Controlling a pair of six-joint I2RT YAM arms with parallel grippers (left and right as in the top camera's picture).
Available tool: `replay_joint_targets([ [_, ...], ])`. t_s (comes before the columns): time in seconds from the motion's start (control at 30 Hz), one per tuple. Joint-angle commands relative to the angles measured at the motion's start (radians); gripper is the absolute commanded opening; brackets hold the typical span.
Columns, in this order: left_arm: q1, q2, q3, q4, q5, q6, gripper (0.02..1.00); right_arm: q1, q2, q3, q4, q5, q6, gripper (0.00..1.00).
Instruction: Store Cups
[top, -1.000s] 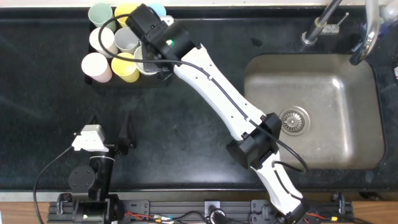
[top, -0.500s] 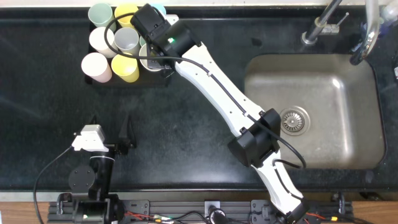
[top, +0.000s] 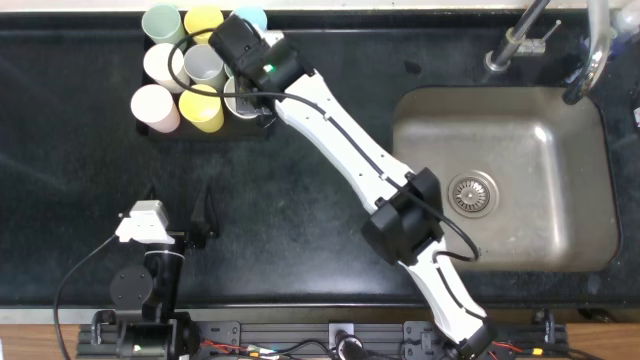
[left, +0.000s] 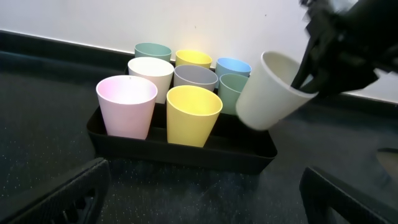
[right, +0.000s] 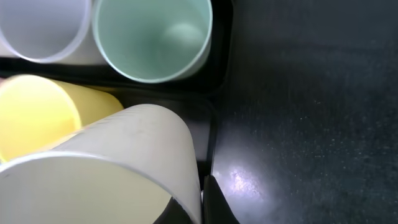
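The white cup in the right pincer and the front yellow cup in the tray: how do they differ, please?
The white cup is tilted, the front yellow cup upright. The white cup is gripped at its rim by the right pincer; the yellow cup stands in the tray. Both are plain and tapered.

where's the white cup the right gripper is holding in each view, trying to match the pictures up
Top view: the white cup is mostly covered by the right arm's wrist, with a bit of rim showing just right of the front yellow cup.
Left wrist view: right of centre, tilted, held by the right gripper.
Right wrist view: large, in the picture's lower part.
Shared landmark: the front yellow cup.
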Motion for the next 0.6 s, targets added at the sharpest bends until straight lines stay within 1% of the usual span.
replay_joint_targets([
  [0.03, 0.006, -0.01, -0.001, -0.005, -0.001, 0.019, 0.998, 0.019, 0.038, -0.006, -0.003, 0.001, 0.0, 0.045],
  [0.53, 0.006, -0.01, -0.001, -0.005, -0.001, 0.019, 1.0, 0.017, 0.054, -0.008, 0.006, 0.002, -0.001, 0.047],
  [0.6, 0.006, -0.01, -0.001, -0.005, -0.001, 0.019, 1.0, 0.017, 0.068, -0.008, 0.005, 0.0, -0.017, 0.045],
])
